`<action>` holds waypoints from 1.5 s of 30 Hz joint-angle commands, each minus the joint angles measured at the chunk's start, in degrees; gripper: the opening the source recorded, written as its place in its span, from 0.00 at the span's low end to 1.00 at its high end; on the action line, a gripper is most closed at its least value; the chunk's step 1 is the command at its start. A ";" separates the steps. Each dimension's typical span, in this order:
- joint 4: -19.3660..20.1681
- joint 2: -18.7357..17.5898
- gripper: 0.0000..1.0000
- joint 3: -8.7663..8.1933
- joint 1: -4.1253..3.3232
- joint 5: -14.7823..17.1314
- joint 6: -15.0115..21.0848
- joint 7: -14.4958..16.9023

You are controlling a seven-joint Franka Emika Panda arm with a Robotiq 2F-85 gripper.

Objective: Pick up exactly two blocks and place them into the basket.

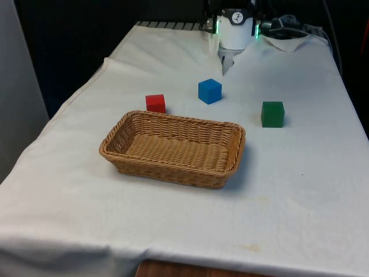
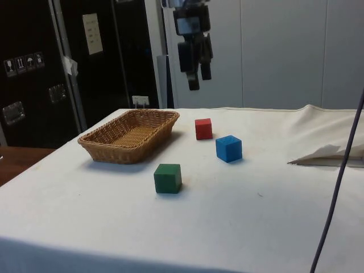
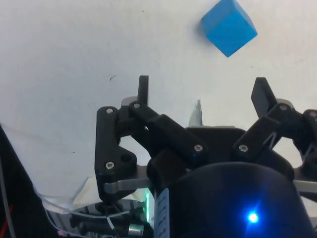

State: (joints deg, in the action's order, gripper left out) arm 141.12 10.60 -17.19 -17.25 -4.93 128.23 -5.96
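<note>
Woven wicker basket (image 1: 173, 147) — smooth cubes: red (image 1: 155, 103), blue (image 1: 210, 91), green (image 1: 273, 113)

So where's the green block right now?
In the front view the green block sits on the white cloth at the front view's right, beyond the basket, right of the blue block.

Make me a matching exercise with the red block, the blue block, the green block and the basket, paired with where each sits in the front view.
Things:
1. red block
2. blue block
3. green block
4. basket

Places:
A. farthest toward the front view's right
B. nearest the camera, empty
C. just behind the basket's far rim
D. farthest back, between the other two blocks

Pairs: 1-C, 2-D, 3-A, 4-B
</note>
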 commanded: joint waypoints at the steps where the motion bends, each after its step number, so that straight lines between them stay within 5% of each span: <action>1: 1.32 0.80 1.00 0.06 0.23 -0.69 1.49 -0.46; 13: 9.00 2.46 1.00 -1.55 0.23 0.00 8.48 1.09; 30: 17.82 2.75 1.00 -7.56 0.46 0.46 18.22 6.99; 36: 19.14 0.40 1.00 -9.85 -0.06 3.90 22.23 10.77; 40: 18.74 -1.89 1.00 -9.74 0.46 5.16 23.20 11.92; 45: 19.19 -3.95 1.00 -9.91 -0.06 10.83 26.01 15.76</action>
State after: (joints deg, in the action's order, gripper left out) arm 159.86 6.19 -26.93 -16.84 4.35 153.67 8.88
